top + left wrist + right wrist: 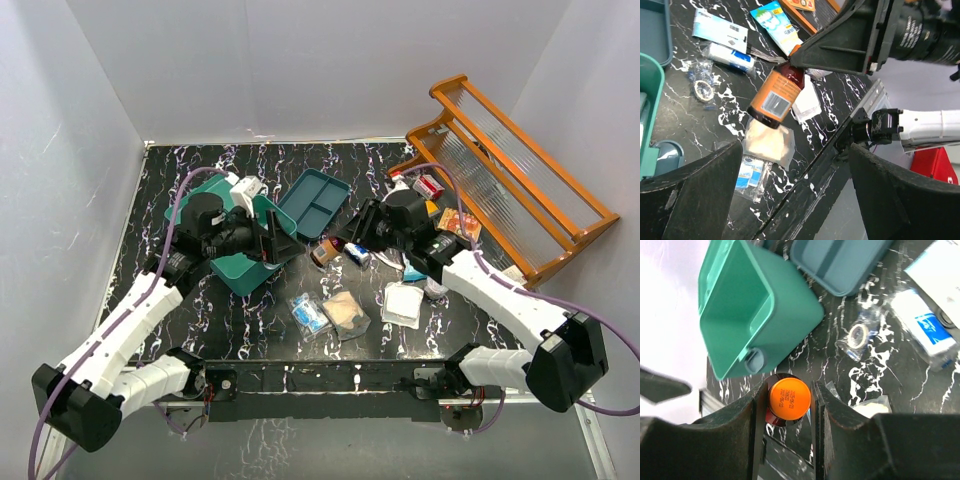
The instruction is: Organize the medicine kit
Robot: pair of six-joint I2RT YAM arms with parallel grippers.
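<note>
Teal-green rectangular plastic medicine kit sits left of centre on the black white-veined marble table, lid open, right at the left arm's wrist, with the flat dark-teal divided tray just behind and to its right. Left gripper is at the kit's right edge, fingers spread wide with nothing between them. Right gripper is clamped on an amber-brown medicine bottle with an orange label, both fingers pressed against its sides; the bottle is tilted, label end angled down toward the table, hanging just right of the kit. Right wrist view shows the kit's open top and its small front latch close to the bottle. Loose items lie on the table in front of and right of the kit: a clear bag holding a tape roll, a white-and-blue box, a blue-and-white tube, a beige pad in clear wrap, a small blue-and-white sachet, a white gauze packet. Orange wooden rack stands at the far right corner, well apart from the kit.
</note>
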